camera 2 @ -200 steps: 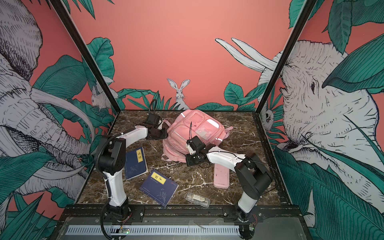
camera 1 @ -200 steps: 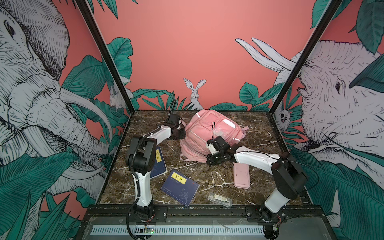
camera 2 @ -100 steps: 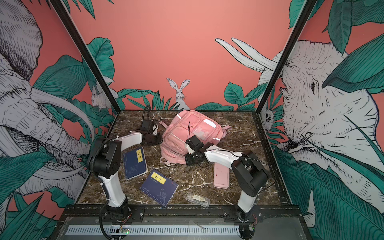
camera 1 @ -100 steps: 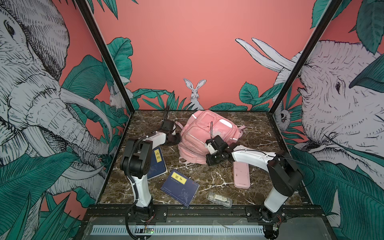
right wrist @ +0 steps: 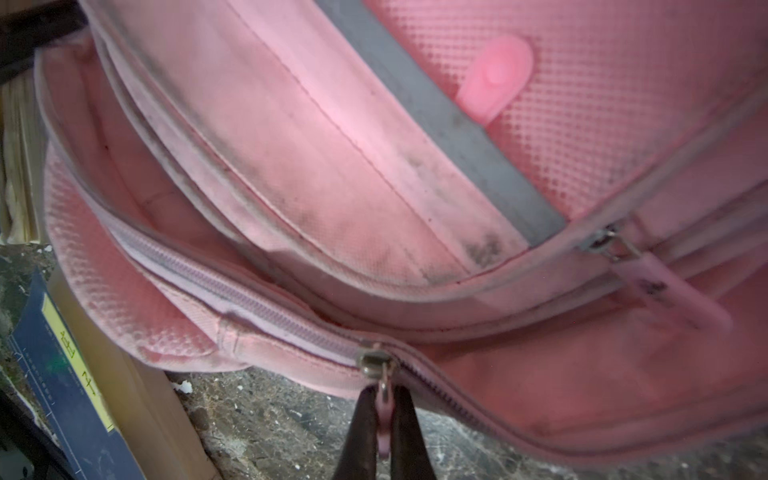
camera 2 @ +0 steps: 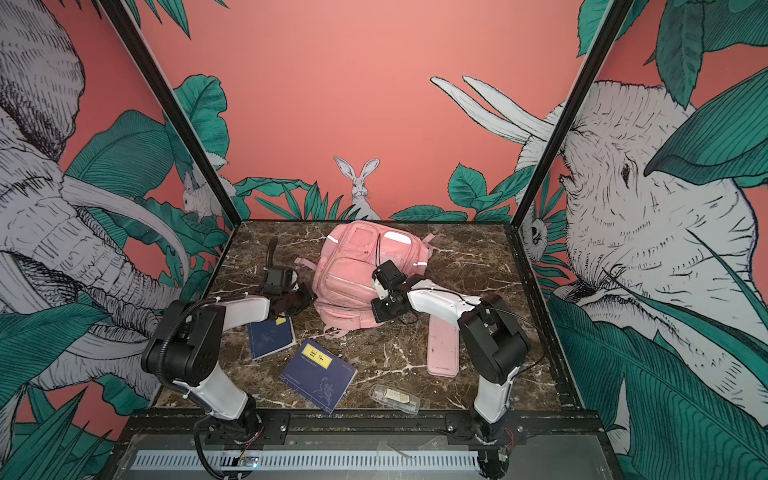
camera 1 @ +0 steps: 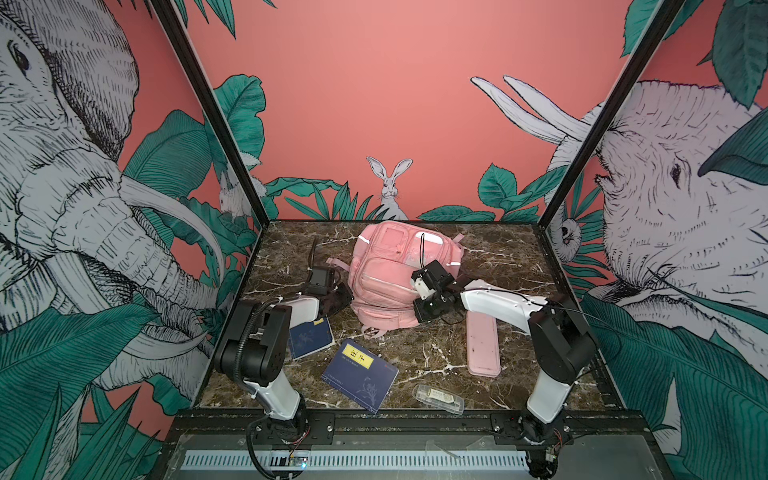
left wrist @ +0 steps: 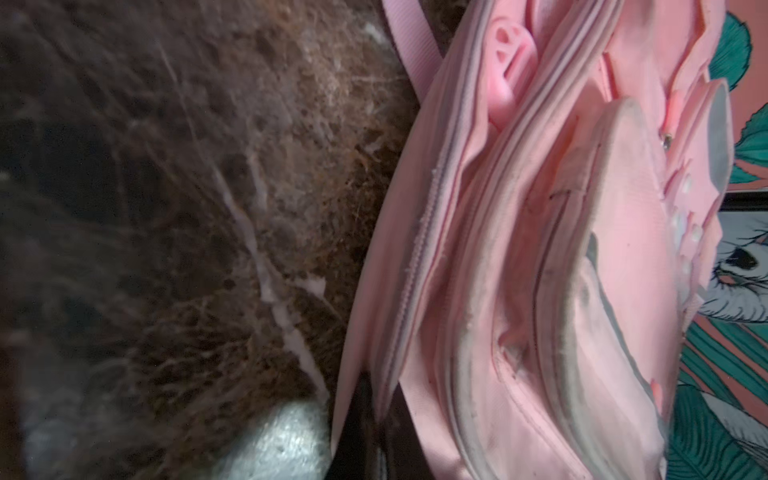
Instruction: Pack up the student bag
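Pink zipper pull [right wrist: 385,432] is pinched in my right hand [right wrist: 383,395]; I should draw it steadily along the bag [right wrist: 332,166] (left hand [camera 1: 336,298] closed alongside).

Left arm [camera 1: 301,308] and right arm [camera 1: 494,303] are built of white links joined by black housings. A corrugated black conduit [camera 1: 245,332] is routed along the left; a thin black cable [camera 1: 422,249] is attached at the right wrist. Tapered dark fingers [right wrist: 361,432] are fitted.

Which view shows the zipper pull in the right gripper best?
Right wrist: the zipper pull is close up, pinched in the shut right gripper at the student bag's edge. Both top views hide it under that gripper; left wrist shows the bag's far side.
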